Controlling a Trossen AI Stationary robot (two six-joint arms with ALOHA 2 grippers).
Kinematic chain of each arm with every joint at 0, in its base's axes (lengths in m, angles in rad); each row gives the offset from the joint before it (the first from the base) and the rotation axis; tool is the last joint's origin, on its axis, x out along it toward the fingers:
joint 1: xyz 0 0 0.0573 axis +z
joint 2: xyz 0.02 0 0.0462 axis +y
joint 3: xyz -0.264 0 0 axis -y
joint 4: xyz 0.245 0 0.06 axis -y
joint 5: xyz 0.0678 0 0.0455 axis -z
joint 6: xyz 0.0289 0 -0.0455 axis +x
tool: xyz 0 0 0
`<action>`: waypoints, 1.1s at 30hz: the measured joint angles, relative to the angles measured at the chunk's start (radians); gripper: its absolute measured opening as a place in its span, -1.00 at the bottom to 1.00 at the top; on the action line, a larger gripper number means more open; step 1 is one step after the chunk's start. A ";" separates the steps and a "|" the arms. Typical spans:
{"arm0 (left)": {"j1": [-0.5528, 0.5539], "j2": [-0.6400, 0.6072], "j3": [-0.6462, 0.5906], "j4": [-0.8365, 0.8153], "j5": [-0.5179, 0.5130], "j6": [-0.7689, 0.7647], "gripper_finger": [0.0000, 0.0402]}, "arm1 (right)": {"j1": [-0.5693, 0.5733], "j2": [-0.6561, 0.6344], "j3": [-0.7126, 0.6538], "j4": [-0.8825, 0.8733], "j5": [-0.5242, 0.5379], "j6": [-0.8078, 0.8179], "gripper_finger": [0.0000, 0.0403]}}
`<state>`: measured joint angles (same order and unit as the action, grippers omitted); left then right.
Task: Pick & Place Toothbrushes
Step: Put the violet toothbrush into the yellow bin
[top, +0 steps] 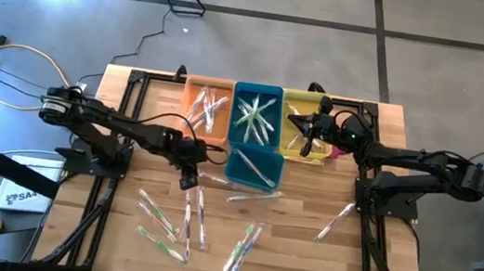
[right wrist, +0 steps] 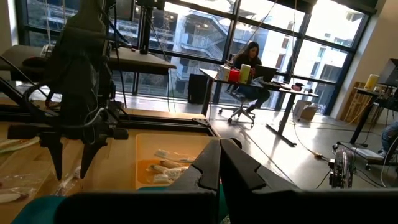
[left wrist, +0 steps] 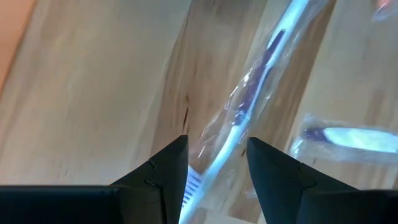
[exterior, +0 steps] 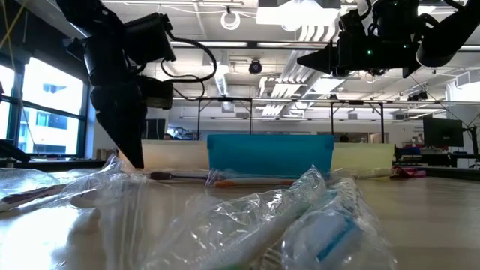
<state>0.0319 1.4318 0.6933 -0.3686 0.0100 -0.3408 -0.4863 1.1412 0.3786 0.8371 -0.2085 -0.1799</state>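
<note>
The left gripper [top: 187, 181] hangs low over the worktop's middle, just in front of the orange bin — fingers [left wrist: 163, 174] parted astride a wrapped toothbrush [left wrist: 249, 106] lying flat, not yet clamped. More toothbrushes [top: 176, 225] are scattered toward the front edge. The right gripper [top: 296, 122] hovers pinched shut and empty over the yellow bin [top: 301, 101] at the back edge.

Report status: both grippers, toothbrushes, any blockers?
Left gripper open, straddling a wrapped toothbrush on the table. Right gripper shut, empty, above yellow bin. Nothing blocking.
</note>
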 joint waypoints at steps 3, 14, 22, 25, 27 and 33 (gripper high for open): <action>0.000 0.022 0.000 -0.002 0.000 0.002 -0.20 | 0.000 0.000 0.000 0.000 0.000 0.000 -0.99; 0.000 0.074 0.003 -0.001 -0.006 0.003 -0.20 | 0.000 0.000 0.000 0.000 0.000 0.000 -0.99; 0.000 0.076 0.002 -0.005 -0.005 0.003 -0.20 | 0.000 0.000 0.000 -0.001 0.000 0.000 -0.99; 0.000 0.076 0.002 -0.006 -0.004 0.003 -0.20 | 0.000 0.000 0.000 -0.001 0.000 0.000 -0.99; 0.000 0.077 0.002 -0.006 -0.002 0.003 -0.20 | 0.000 0.000 0.000 -0.001 0.000 0.000 -0.99; 0.001 0.077 0.001 -0.014 0.031 0.004 -0.27 | 0.000 0.000 0.000 -0.001 0.000 0.000 -0.99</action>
<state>0.0326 1.5092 0.6945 -0.3821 0.0412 -0.3370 -0.4862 1.1412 0.3786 0.8364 -0.2085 -0.1799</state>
